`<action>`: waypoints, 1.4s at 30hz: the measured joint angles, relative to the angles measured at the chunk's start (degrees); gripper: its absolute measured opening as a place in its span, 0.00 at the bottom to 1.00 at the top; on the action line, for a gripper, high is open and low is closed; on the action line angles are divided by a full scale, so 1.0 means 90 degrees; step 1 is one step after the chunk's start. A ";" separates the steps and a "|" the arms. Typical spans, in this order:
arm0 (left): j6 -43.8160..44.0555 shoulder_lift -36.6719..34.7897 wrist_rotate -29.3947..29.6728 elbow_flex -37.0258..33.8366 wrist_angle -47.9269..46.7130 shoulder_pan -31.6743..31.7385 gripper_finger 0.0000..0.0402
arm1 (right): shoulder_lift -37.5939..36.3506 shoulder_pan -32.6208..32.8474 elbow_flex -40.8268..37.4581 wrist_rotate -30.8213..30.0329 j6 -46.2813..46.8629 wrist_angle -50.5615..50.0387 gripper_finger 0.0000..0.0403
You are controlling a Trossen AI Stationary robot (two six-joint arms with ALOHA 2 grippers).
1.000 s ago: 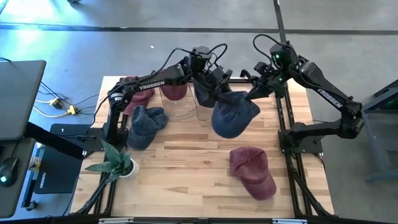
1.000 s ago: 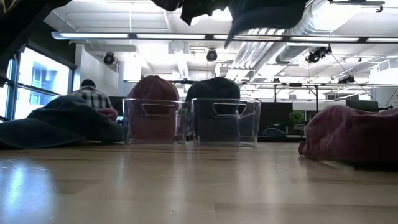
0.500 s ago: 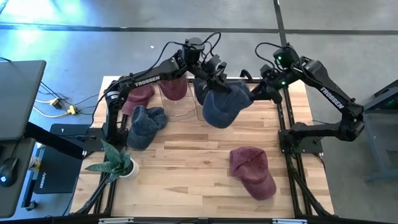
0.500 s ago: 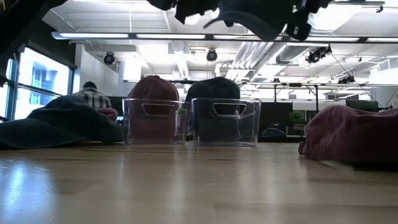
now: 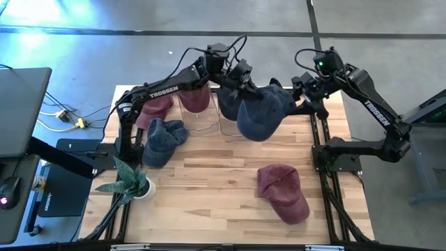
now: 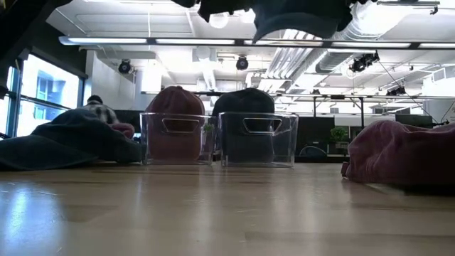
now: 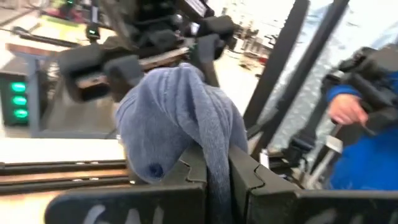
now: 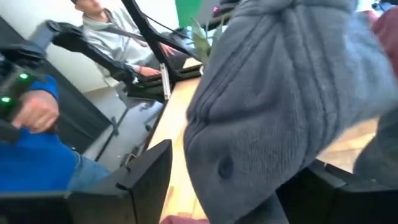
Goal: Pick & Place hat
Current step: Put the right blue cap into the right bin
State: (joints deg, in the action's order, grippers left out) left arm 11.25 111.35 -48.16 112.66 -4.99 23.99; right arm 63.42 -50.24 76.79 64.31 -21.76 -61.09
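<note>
Two tools meet at the raised blue hat (image 5: 261, 111): left tool (image 5: 244, 87) clamped on it, right tool (image 5: 304, 97) spread open beside it.

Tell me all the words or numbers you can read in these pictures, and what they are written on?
"TROSSEN" in white letters on the left arm, seen from above.
"TROSSEN" in white letters on the right arm, seen from above.
Large pale markings on the dark bar at the bottom of the left wrist view: cut off and blurred, not readable.
No other words or numbers can be read.
</note>
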 joint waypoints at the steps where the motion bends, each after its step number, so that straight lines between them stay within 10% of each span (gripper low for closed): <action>1: 0.0080 -0.0002 0.0052 0.0000 -0.0024 0.0002 0.02 | -0.0002 0.0000 0.0000 0.0081 0.0017 -0.0001 0.59; 16: 0.0401 -0.0143 -0.0399 0.0005 -0.0115 0.0151 0.02 | -0.0330 0.0002 -0.0002 0.1853 0.1250 -0.0185 0.25; 23: 0.0304 -0.0274 -0.0806 0.0004 -0.0130 0.0304 0.02 | -0.0336 0.0056 -0.0002 -0.0424 0.1351 -0.0116 0.19; 35: 0.0285 -0.0272 -0.0974 0.0005 -0.0175 0.0420 0.02 | -0.0811 0.0166 -0.0005 -0.2337 -0.0569 0.0147 0.56; 42: 0.0283 -0.0272 -0.0892 0.0005 -0.0176 0.0417 0.02 | -0.0749 0.0710 -0.0002 -0.2397 -0.0244 0.1263 0.48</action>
State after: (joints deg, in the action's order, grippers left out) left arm 13.80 108.90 -56.19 112.71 -6.58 27.75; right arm 56.68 -43.85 76.77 42.74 -23.95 -49.72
